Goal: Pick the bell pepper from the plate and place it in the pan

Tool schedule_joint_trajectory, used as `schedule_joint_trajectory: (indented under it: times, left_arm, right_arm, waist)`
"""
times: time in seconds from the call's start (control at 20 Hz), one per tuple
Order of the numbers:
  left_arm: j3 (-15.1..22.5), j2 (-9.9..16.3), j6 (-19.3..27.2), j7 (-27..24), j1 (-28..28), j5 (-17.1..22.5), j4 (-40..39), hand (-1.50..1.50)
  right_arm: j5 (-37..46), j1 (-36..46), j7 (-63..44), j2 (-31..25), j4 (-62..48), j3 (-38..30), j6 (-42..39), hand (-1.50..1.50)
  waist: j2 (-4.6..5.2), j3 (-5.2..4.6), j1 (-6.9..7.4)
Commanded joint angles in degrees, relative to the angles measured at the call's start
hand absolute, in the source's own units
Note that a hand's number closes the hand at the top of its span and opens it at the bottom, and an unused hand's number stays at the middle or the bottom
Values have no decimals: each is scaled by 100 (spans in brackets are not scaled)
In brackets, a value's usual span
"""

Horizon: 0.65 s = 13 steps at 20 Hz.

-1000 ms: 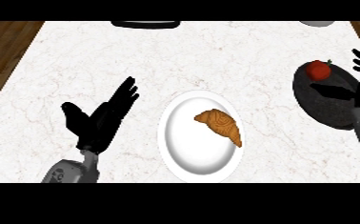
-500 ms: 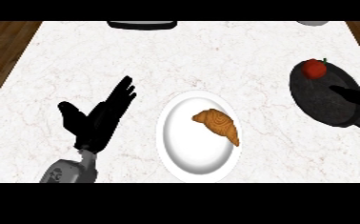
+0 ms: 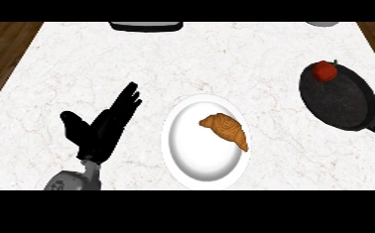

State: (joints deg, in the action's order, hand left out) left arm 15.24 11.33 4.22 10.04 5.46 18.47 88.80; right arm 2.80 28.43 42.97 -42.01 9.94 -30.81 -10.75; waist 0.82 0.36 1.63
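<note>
A red bell pepper [image 3: 325,70] with a green stem lies in the black pan [image 3: 338,103] at the right edge of the counter, near the pan's far rim. The white plate [image 3: 192,152] sits at centre front and holds only a brown croissant [image 3: 226,130]. My left hand [image 3: 102,128] stays open at the lower left, fingers straight and pointing up and right, apart from the plate. My right hand is out of the picture.
A dark flat object [image 3: 146,26] shows at the counter's far edge, and a grey round item [image 3: 322,24] at the far right corner. Wooden floor [image 3: 15,43] shows beyond the counter's left edge.
My right hand, which hovered over the pan beside the pepper, has drawn back out of view to the right. The pepper stays in the pan. The left hand has barely moved.
</note>
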Motion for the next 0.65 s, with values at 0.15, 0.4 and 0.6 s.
schedule_joint_trajectory:
  times: [0.15,0.4,0.6]
  left_arm:
    - [-233,-63,-323,-376,138,53,-617,0]
    - [-257,-5,-45,184,1,-21,42,0]
    - [-252,3,-108,261,-81,-100,143,0]
  right_arm:
    - [-4,-485,554,-365,-96,14,-972,-150]
    - [-4,-868,903,-488,-58,49,-1328,-150]
    - [-12,-945,962,-472,34,97,-1315,-150]
  waist:
    - [-7,-9,-69]
    - [-40,-7,-59]
    - [-53,-16,-90]
